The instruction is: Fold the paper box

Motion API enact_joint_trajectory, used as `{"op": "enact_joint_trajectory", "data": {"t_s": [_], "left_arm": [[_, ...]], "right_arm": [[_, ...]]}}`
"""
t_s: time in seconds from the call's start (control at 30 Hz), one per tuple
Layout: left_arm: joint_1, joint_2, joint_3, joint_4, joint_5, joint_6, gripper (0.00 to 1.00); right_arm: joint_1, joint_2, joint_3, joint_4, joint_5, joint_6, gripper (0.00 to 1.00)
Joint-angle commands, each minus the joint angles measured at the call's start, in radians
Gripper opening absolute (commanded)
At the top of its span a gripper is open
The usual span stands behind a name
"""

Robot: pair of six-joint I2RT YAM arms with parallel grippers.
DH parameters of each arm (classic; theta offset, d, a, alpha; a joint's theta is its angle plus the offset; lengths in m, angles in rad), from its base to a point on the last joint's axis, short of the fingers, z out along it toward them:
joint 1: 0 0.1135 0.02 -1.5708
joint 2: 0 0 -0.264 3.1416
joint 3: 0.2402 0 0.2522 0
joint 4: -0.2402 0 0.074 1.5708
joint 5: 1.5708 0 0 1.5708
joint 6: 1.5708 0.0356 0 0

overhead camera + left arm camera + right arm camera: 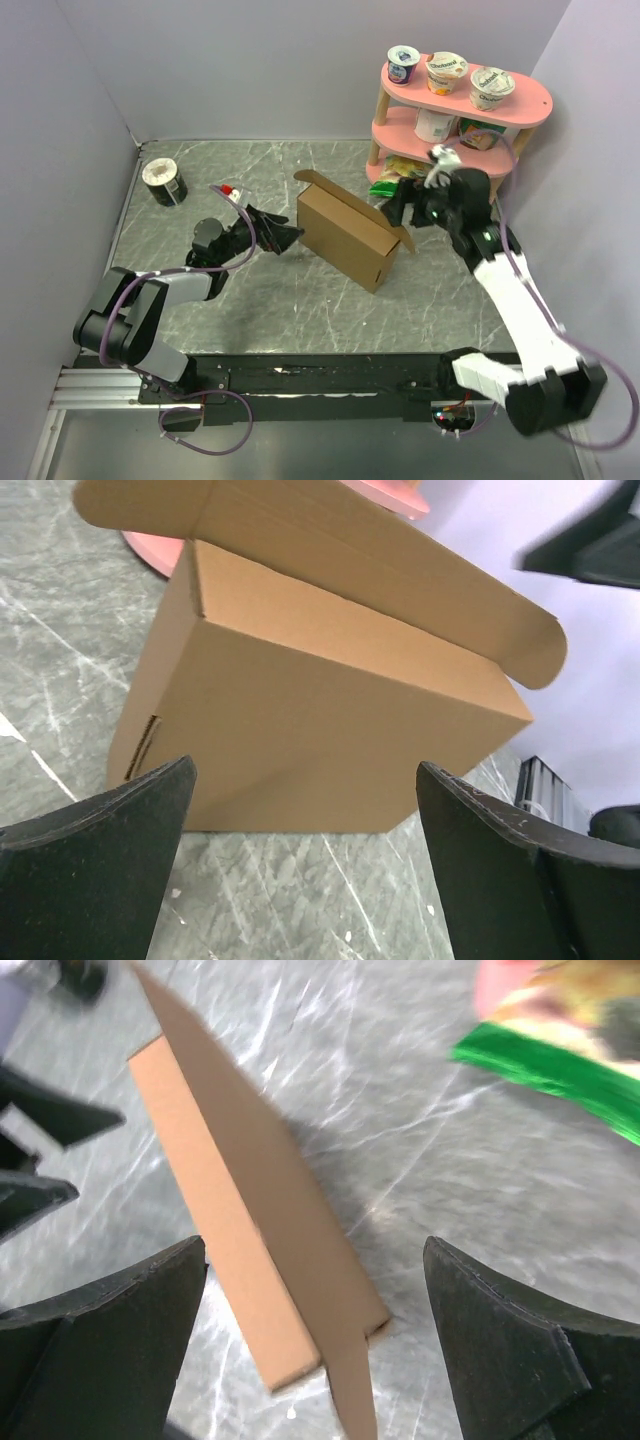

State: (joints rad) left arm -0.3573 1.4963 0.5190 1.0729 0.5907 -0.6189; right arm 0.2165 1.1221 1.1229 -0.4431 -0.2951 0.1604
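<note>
**Status: box body formed, lid not yet closed**

1. Position. The box (345,235) is standing on a narrow side at the middle of the table (280,310), between the two grippers. Its broad face is facing the left arm.

2. Work done. Judging from the views, the walls are standing square and the body is holding a shallow rectangular shape unaided. A slot is showing low on the end wall in the left wrist view.

3. Work left. The lid (325,185) is sticking up and away from the top rear edge, with its rounded ear tabs hanging free. An end flap (405,240) is also projecting at the right corner. The lid is likely needing to be swung over and its tabs tucked in.

4. End effectors. The left gripper (285,238) is hovering just beside the box's left end, fingers spread wide and grasping nothing. The right gripper (395,212) is hanging near the right end, fingers likewise parted. The right wrist view, though blurred, is showing the box lying beyond the fingers, not clamped.
</note>
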Motion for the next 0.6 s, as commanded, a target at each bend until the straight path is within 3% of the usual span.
{"op": "enact_joint_trajectory", "data": {"t_s": [0.0, 0.13, 0.47, 0.57], "left_arm": [[-0.002, -0.024, 0.039, -0.002, -0.037, 0.028, 0.98], [0.003, -0.016, 0.072, -0.001, -0.039, 0.007, 0.96], [0.086, -0.024, 0.136, -0.01, -0.035, -0.047, 0.96], [0.093, -0.015, 0.183, -0.062, -0.014, -0.015, 0.96]], "right_arm": [[-0.003, -0.198, -0.115, 0.04, 0.25, 0.134, 0.95], [-0.005, -0.301, -0.193, -0.003, 0.346, 0.142, 0.98], [-0.003, -0.567, -0.348, 0.072, 0.09, 0.124, 0.95], [-0.002, -0.547, -0.339, 0.032, 0.082, 0.094, 0.94]]}}
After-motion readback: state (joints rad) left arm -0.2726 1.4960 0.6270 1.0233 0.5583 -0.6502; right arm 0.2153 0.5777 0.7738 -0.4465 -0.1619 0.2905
